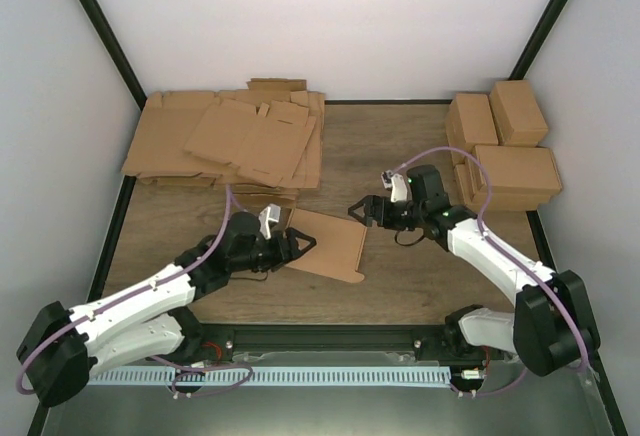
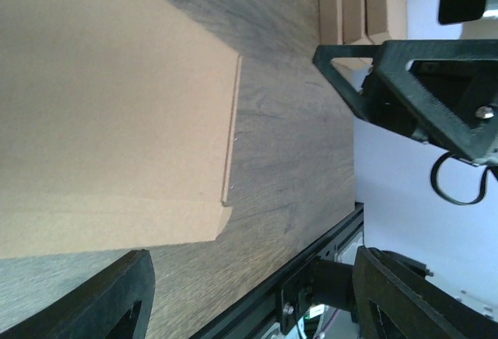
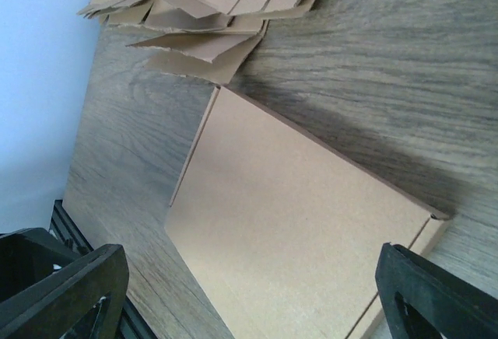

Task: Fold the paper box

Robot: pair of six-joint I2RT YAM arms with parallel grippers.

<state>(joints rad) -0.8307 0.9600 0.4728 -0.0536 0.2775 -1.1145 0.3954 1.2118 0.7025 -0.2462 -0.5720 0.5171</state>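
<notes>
We see a loose heap of flat cardboard sheets (image 1: 230, 141) at the far left of the wooden table (image 1: 400, 146), and closed brown boxes (image 1: 505, 151) stacked at its far right.

Matt, smooth, unprinted brown cardboard for the paper box (image 1: 330, 244), on a table (image 1: 400, 276) of dull grey-brown wood grain. Behind the box to the left, flat sheets (image 1: 230, 141) of the same matt cardboard, rougher at the cut edges. Just beside the box, matt black plastic fingers (image 2: 117, 300), on smooth white plastic arm shells (image 1: 140, 304).
</notes>
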